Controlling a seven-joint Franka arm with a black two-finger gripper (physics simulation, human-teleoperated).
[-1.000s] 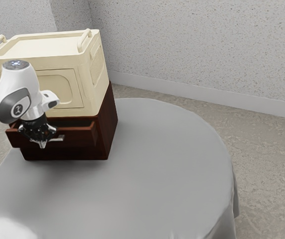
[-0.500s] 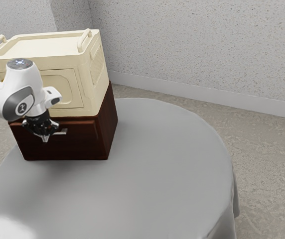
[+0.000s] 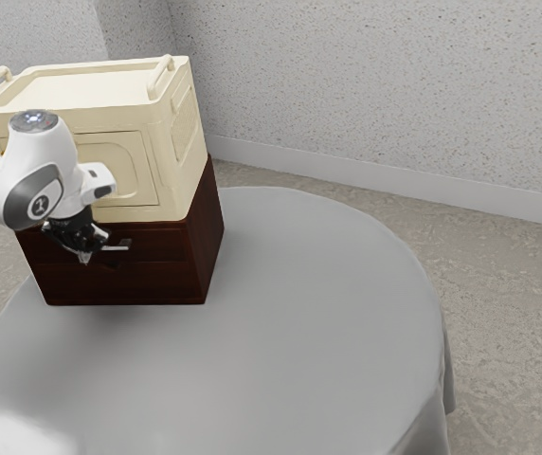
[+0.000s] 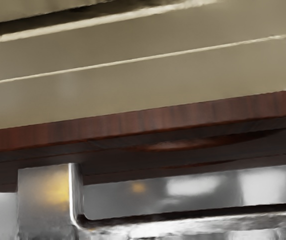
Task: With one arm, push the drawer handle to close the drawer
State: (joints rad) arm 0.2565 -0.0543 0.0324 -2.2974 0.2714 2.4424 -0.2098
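While the red-brown drawer (image 3: 162,249) sits flush, its silver handle (image 3: 117,247) gleams — hand (image 3: 85,256) spread? I can't tell.

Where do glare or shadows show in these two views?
Exterior view: pale glare on the tablecloth at lower left, soft shadow on it below the cabinet, whose front is dark. Wrist view: white highlights and a yellow glint on the metal handle, dark strip under the cabinet's top edge.

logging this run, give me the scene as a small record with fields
drawer: looks closed, front about flush with the cabinet
handle: metal bar on the drawer front
end effector: at the handle, contact unclear
cream box: on top of the cabinet
cabinet: dark reddish brown, on the table
table: rounded, gray covering
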